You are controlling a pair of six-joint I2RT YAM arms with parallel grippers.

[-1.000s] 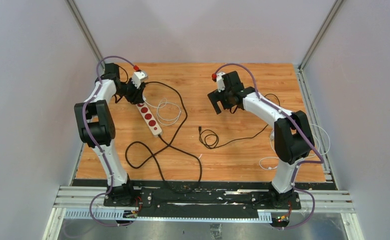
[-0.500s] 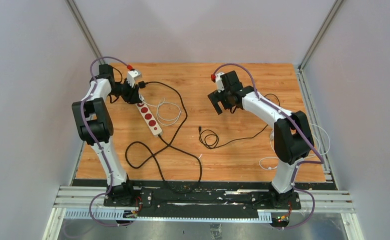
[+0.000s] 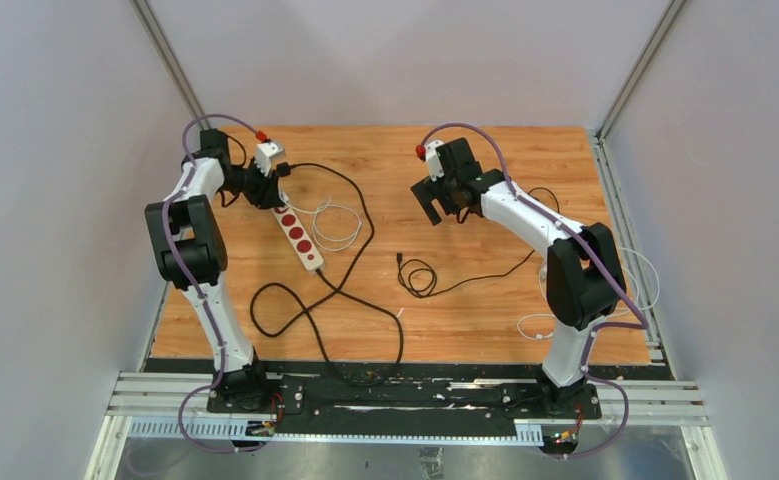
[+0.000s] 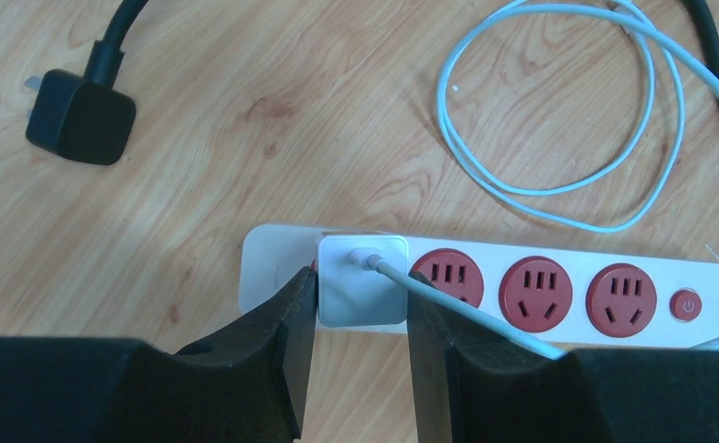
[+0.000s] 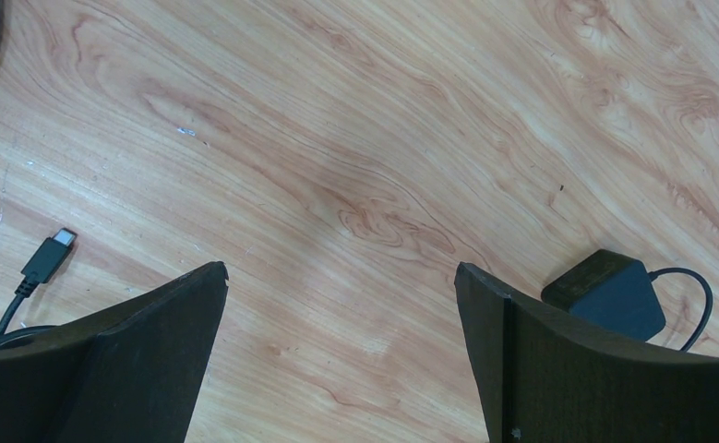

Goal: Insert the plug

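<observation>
The white plug (image 4: 363, 293) is held over the end of the power strip (image 4: 268, 268), clasped on both sides by the left gripper (image 4: 362, 318). Three red sockets (image 4: 537, 293) are seen beside it. The right gripper (image 5: 341, 277) is held wide above the wooden surface (image 5: 383, 138), near a black adapter (image 5: 605, 293).

"Count on the surface (image 4: 245, 138)?"

"By my tally: one power strip (image 4: 265, 269), three uncovered red sockets (image 4: 533, 293) and one red switch (image 4: 686, 305)."

"Plugs?"

"One white plug (image 4: 360, 297), one black plug (image 4: 80, 117), one black adapter (image 5: 605, 293), one USB-C connector (image 5: 49, 258). The cords (image 4: 118, 37) overlap, so I record no firm count."
</observation>
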